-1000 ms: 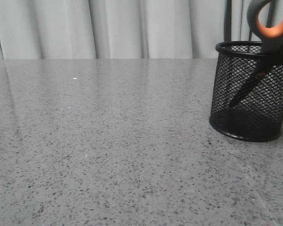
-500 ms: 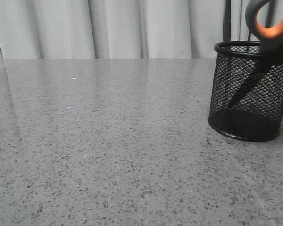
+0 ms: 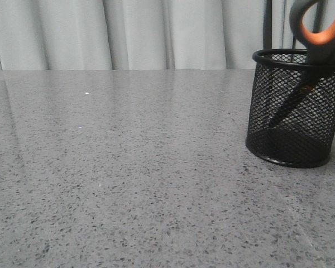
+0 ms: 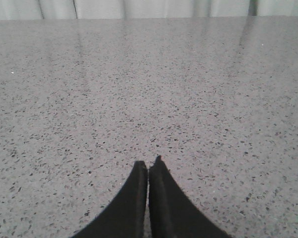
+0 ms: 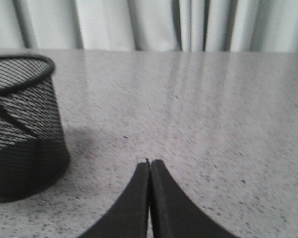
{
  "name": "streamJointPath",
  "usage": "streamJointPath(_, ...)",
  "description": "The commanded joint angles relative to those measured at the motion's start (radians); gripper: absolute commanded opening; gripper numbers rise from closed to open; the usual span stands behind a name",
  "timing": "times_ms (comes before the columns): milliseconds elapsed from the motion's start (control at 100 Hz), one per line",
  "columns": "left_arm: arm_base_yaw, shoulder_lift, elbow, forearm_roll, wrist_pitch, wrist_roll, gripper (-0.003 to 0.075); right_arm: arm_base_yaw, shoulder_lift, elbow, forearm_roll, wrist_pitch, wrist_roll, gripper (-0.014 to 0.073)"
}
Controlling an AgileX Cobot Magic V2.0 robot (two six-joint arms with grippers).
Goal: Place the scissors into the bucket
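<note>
The black wire-mesh bucket (image 3: 295, 109) stands on the grey speckled table at the right of the front view. The scissors (image 3: 315, 33) lean inside it, blades down, with the grey handle and its orange-lined loop sticking out above the rim. The bucket also shows in the right wrist view (image 5: 22, 126), off to one side of my right gripper (image 5: 150, 162), which is shut, empty and apart from it. My left gripper (image 4: 148, 162) is shut and empty over bare table. Neither gripper shows in the front view.
The grey speckled table (image 3: 128, 167) stretches to a pale curtain (image 3: 128, 33) along its far edge. A dark vertical post (image 3: 268, 25) stands behind the bucket.
The bucket and scissors have shifted a few pixels to the left in the front view. Nothing else differs.
</note>
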Motion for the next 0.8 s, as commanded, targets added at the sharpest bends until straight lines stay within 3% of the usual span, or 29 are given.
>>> streamJointPath(0,0.002,0.009,0.046,-0.011,-0.075,-0.011,-0.0020,-0.014,-0.029,0.012,0.000,-0.026,-0.006,-0.0050)
streamJointPath(220,0.002,0.009,0.046,-0.011,-0.075,-0.011,-0.0020,-0.016,-0.170,0.012,0.000,0.264,-0.009,-0.0050)
streamJointPath(790,0.002,0.009,0.046,-0.009,-0.075,-0.011,-0.0020,-0.016,-0.164,0.012,0.000,0.256,-0.053,-0.0050)
